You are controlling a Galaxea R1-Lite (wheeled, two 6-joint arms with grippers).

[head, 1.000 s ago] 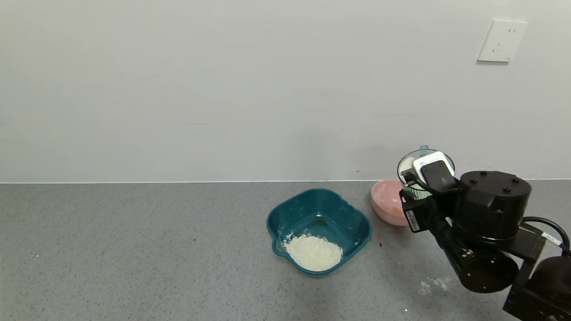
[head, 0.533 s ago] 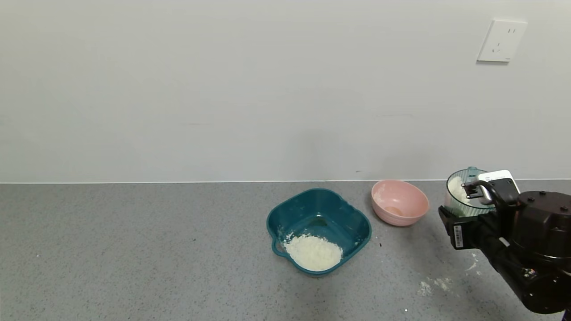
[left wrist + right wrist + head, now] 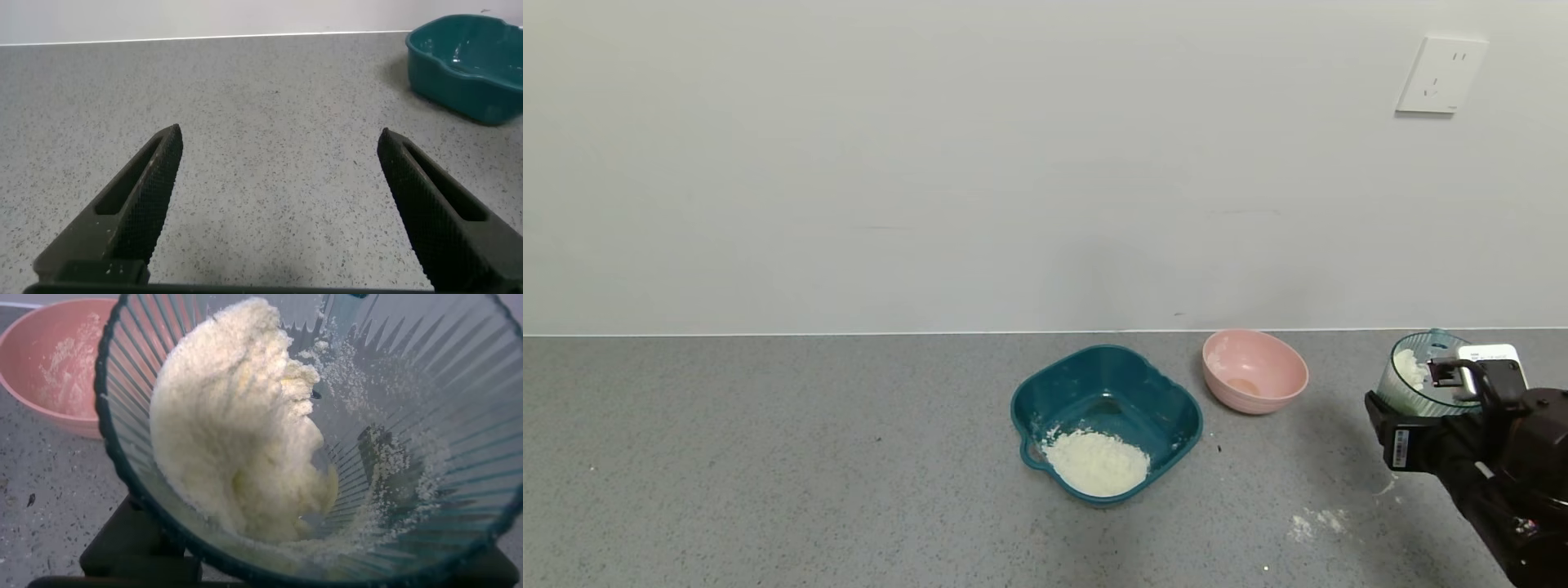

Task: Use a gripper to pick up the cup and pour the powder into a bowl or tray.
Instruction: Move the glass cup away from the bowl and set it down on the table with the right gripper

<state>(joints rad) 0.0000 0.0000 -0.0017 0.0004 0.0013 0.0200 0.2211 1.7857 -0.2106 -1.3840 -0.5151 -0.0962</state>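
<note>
While the right pincer (image 3: 1429, 392) stays out of the earlier-time question, it sits clamped on the cup (image 3: 1421, 382) at the right edge of the head frame, beside the pink bowl (image 3: 1255, 370) and well apart from the teal basin (image 3: 1176, 400) at centre. Powder (image 3: 237, 425) clings high on one ribbed wall. Judged from this, a jolt or extra tilt could spill it on the counter (image 3: 768, 457) or into the wrong bowl. At rest low over the counter, the left pincer (image 3: 278, 212) has its fingers spread apart.
</note>
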